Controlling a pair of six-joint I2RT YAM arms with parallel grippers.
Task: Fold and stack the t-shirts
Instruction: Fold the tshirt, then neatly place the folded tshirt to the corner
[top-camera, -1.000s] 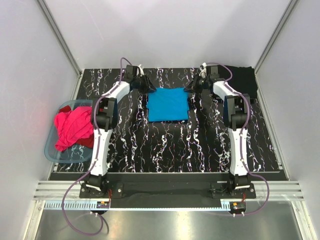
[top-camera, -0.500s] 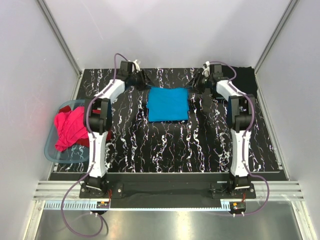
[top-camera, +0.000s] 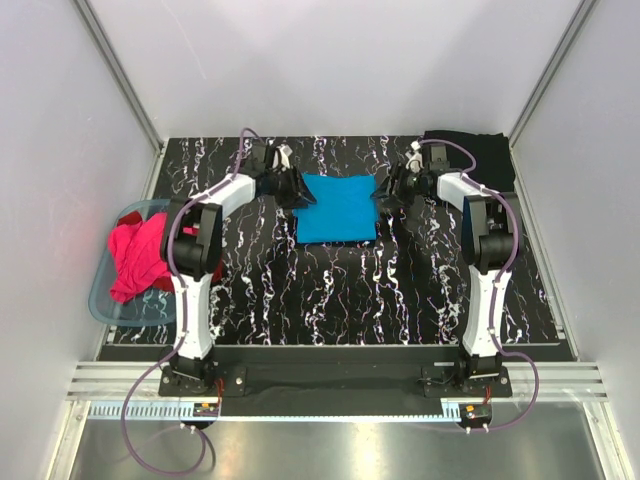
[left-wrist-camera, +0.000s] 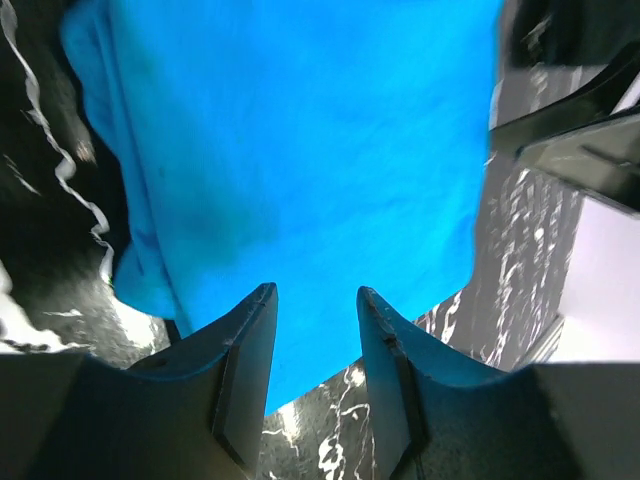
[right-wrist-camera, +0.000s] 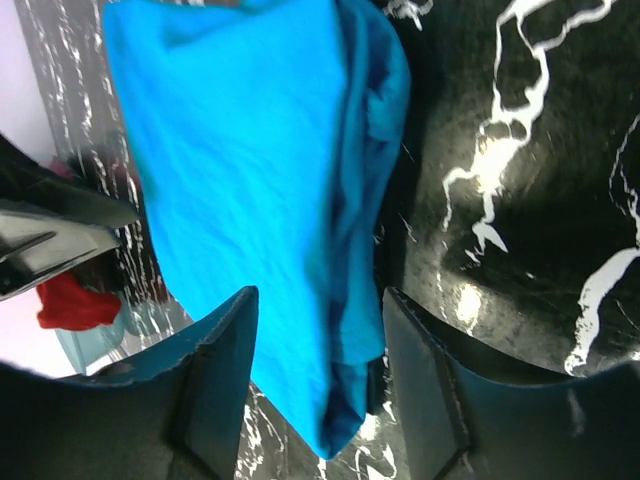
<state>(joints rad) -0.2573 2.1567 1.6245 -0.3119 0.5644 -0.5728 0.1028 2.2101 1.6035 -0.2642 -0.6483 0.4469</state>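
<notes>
Left gripper (left-wrist-camera: 315, 295) first: its two dark fingers stand apart with nothing pinched between them, and they hang over the far-left corner of the turquoise-blue t-shirt (top-camera: 337, 208). Through the gap, only blue cloth and a strip of marbled table (top-camera: 350, 290) show.

Over to the right gripper (right-wrist-camera: 320, 295): its jaws are spread too, and wider. The shirt's layered right edge shows in the gap, though neither finger closes on it. From above, both grippers sit low at the shirt's far corners, one at each side, tips pointing in toward each other.

The blue shirt itself lies flat as a neat folded rectangle in the far middle of the table, with its right side showing several stacked folds in the right wrist view.

Further out, a black t-shirt (top-camera: 485, 160) rests in the far right corner, close to the right arm. Away on the left edge is the pale-blue tub (top-camera: 105, 300), with a crumpled magenta-pink t-shirt (top-camera: 140, 255) heaped in it and a bit of red t-shirt (top-camera: 172, 285) peeking out beneath.
</notes>
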